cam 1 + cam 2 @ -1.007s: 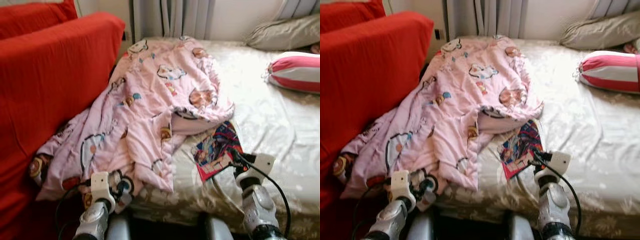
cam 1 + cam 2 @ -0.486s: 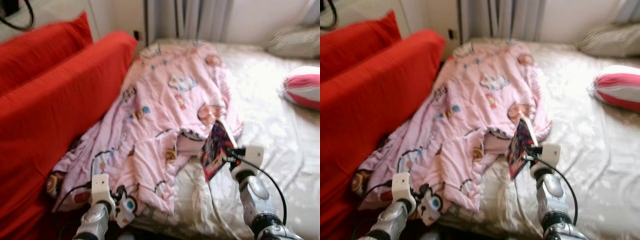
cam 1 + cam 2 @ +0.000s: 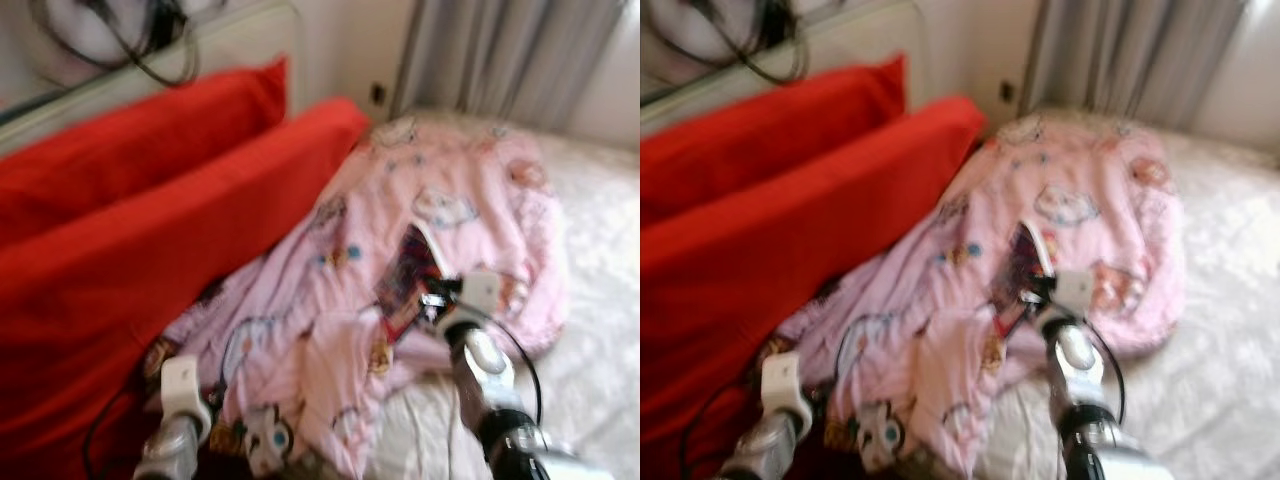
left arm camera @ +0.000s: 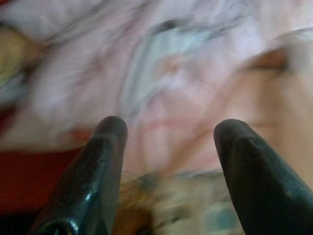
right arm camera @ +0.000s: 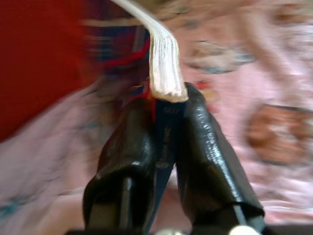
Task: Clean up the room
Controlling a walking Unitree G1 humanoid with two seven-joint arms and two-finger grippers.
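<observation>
My right gripper [image 3: 428,298] is shut on a thin colourful book [image 3: 412,270], held on edge above the pink cartoon blanket [image 3: 470,200]. In the right wrist view the two fingers [image 5: 195,142] pinch the book's lower corner, its white page edges [image 5: 165,68] rising between them. My left gripper [image 4: 168,142] is open, low at the blanket's near edge, with nothing between its fingers [image 4: 100,166]. The left arm [image 3: 180,400] sits low by the bed's corner. All views are blurred.
A red sofa back [image 3: 150,230] with a red cushion [image 3: 130,140] runs along the left, against the bed. The pale patterned sheet [image 3: 600,330] lies bare on the right. Grey curtains [image 3: 510,50] hang behind, and dark cables [image 3: 140,40] lie on a ledge at top left.
The camera has swung left and the view has blurred. My right gripper lifted the book off the sheet and carried it over the pink blanket. The left gripper rose too.
</observation>
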